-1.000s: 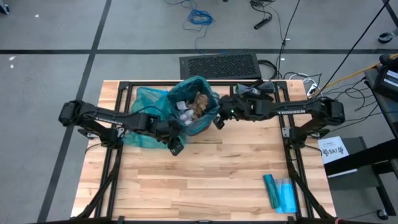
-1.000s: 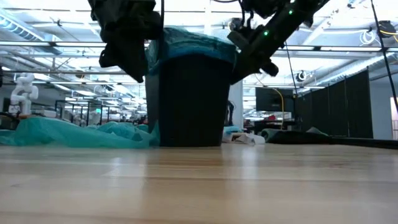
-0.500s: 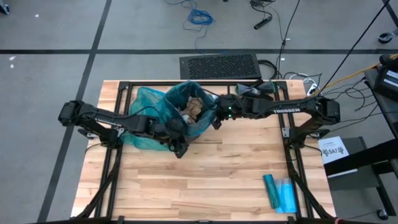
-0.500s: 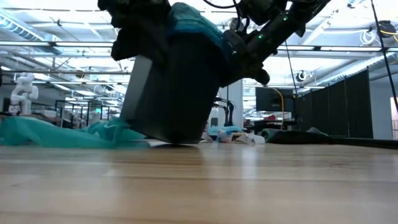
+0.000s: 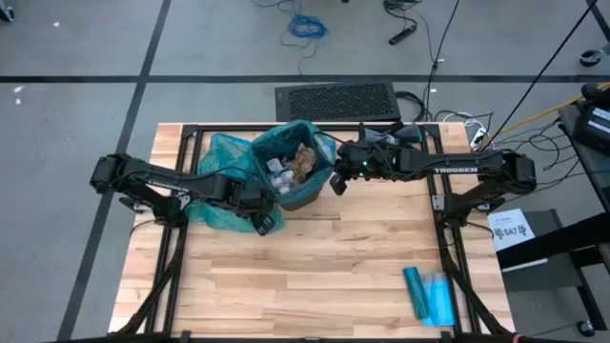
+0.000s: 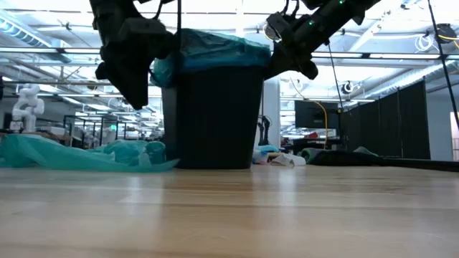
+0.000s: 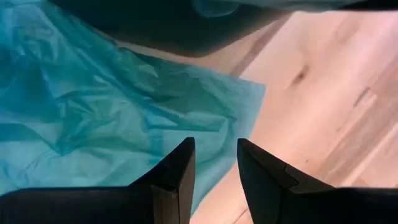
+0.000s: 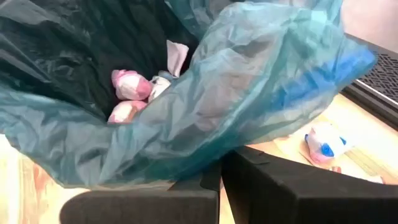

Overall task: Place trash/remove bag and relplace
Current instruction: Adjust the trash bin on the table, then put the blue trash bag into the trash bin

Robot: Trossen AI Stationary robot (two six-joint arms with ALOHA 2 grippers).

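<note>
A dark bin (image 6: 213, 115) stands upright on the wooden desk (image 5: 315, 267), toward its far edge, lined with a teal bag (image 5: 307, 131) whose rim folds over the top; the trash (image 5: 294, 164), wads of brown and white paper, lies inside the bag (the right wrist view shows a few pale and pinkish wads deep in it); a white-and-blue wad (image 8: 324, 146) and some whitish-pink trash lie on the desk outside the bin, beside it

The right gripper (image 5: 335, 181) is at the bin's right rim, its fingers (image 8: 205, 183) pressed together on a fold of the bag's edge; in the low view it comes down from above to the rim's upper corner

The left gripper (image 5: 266, 225) hangs just beside the bin's left side, above the desk; its fingers (image 7: 177, 174) stand a little apart with nothing between them, and beneath them lies a second teal bag (image 5: 219, 181), crumpled and spread flat on the desk to the left of the bin, touching its base

Well apart, near the desk's front right corner, lies a flat blue-teal packet (image 5: 429, 293); beyond the desk's far edge a black grille (image 5: 335, 99) sits on the floor
</note>
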